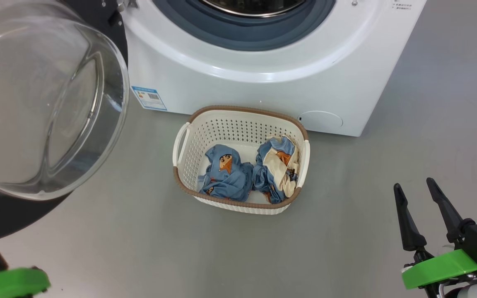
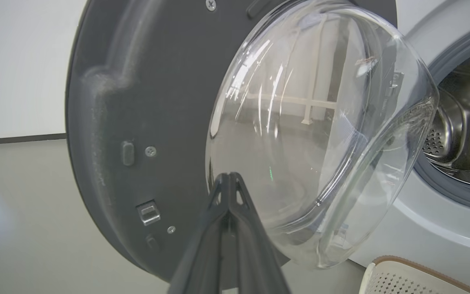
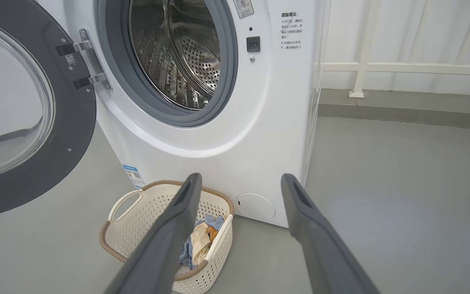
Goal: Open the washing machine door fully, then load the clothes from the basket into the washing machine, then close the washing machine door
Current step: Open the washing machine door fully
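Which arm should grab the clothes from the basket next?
The right one. The right tool is open, with the basket holding the clothes in front of it. The left tool is shut, pointing at the washing machine door.

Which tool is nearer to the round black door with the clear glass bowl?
Left. The left tool, shut, points at the round black door with the clear glass bowl from close by. The right tool, open, hangs far off, right of the cream-white perforated plastic basket.

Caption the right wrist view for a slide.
Open right tool aimed at the basket of clothes in front of the washer, door open.
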### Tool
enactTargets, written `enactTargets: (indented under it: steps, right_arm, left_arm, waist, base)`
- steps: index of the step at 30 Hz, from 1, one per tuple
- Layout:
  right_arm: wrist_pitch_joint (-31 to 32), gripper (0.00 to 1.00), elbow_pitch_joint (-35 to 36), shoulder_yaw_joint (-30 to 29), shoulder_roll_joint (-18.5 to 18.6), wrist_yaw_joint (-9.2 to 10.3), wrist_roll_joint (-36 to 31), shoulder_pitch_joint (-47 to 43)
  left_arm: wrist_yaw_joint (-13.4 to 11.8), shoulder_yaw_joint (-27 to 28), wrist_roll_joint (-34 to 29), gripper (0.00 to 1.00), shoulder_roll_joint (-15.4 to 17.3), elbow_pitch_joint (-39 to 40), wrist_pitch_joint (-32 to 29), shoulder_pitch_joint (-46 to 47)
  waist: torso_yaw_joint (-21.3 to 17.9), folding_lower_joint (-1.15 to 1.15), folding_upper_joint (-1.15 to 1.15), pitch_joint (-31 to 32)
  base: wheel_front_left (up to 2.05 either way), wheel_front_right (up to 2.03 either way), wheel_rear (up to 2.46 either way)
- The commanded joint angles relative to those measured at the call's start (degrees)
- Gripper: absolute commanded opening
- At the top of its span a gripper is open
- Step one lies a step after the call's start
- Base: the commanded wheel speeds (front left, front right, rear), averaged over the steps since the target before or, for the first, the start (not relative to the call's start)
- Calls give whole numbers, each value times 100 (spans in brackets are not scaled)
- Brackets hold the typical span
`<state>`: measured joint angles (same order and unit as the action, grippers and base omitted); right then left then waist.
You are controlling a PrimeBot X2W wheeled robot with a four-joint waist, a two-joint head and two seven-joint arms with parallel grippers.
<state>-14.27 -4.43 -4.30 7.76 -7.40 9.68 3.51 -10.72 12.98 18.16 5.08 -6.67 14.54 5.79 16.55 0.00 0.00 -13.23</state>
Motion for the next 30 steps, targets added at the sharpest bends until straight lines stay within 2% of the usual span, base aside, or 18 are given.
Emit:
enactTargets:
  steps: [1, 9, 22, 23, 24, 25, 28, 30]
  right_arm:
    - [-57, 100, 98, 163, 18, -9, -45, 34]
    - [-67, 100, 46, 259, -27, -9, -56, -48]
    - [-72, 100, 27, 359, -137, -9, -126, -313]
    - [-72, 100, 41, 366, -151, -9, -136, -339]
    - [-72, 100, 54, 370, -163, -9, -139, -364]
    - [-72, 100, 63, 376, -172, -9, -141, -387]
    - [-72, 100, 86, 406, -199, -9, -153, -458]
    - [-72, 100, 102, 431, -217, -9, -162, -507]
  left_arm:
    - [73, 136, -113, 0, 123, 213, 46, -97]
    - [264, -380, -415, 0, -75, 505, 46, -618]
    - [964, -1365, -728, 0, -36, 325, 46, -978]
    - [993, -1400, -732, 3, -33, 293, 46, -974]
    - [1018, -1439, -748, 24, -24, 266, 46, -967]
    - [1024, -1461, -763, 33, -20, 249, 46, -956]
    - [1064, -1523, -780, 52, 11, 182, 41, -935]
    - [1076, -1567, -795, 69, 23, 159, 23, -930]
  waist:
    - [-10, 0, 0, 67]
    - [-141, 0, 0, 324]
    - [-665, 0, 0, 697]
    - [-711, 0, 0, 725]
    - [-754, 0, 0, 754]
    - [-798, 0, 0, 783]
    - [-939, 0, 0, 876]
    - [-1035, 0, 0, 931]
  base:
    - [0, 0, 0]
    - [0, 0, 0]
    - [0, 0, 0]
    - [0, 0, 0]
    - [0, 0, 0]
    - [0, 0, 0]
    - [0, 0, 0]
    - [0, 0, 0]
